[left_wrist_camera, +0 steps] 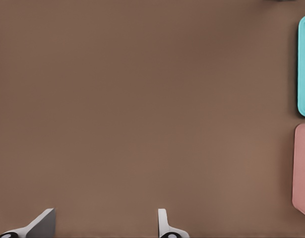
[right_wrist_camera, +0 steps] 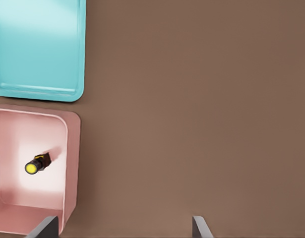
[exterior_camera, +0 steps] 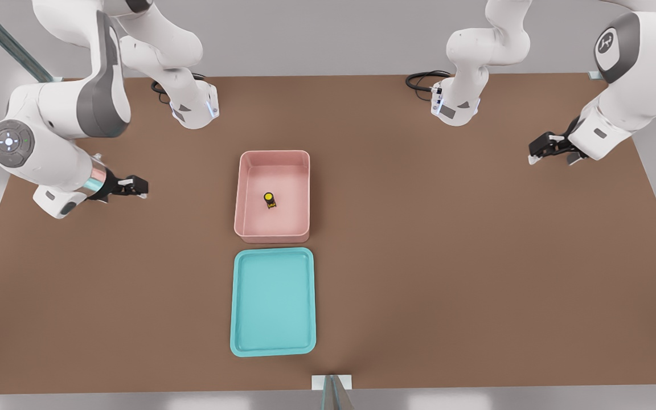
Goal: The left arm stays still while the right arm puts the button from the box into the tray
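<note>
Only end effector fingertips visible, spread apart, empty, button inside box, tray cropped.

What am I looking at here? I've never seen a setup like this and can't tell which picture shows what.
These are simulator renders of two white robot arms at a brown table. The front view looks down on the whole scene. The other two pictures come from cameras on the arms' wrists, looking down at the table.

The working right arm is on the front view's left. Its gripper hangs over bare table beside the pink box; its fingers are spread apart and hold nothing.

In the box lies a small button with a yellow cap. Close to the box sits a turquoise tray with nothing in it. The button is to go there.
</note>
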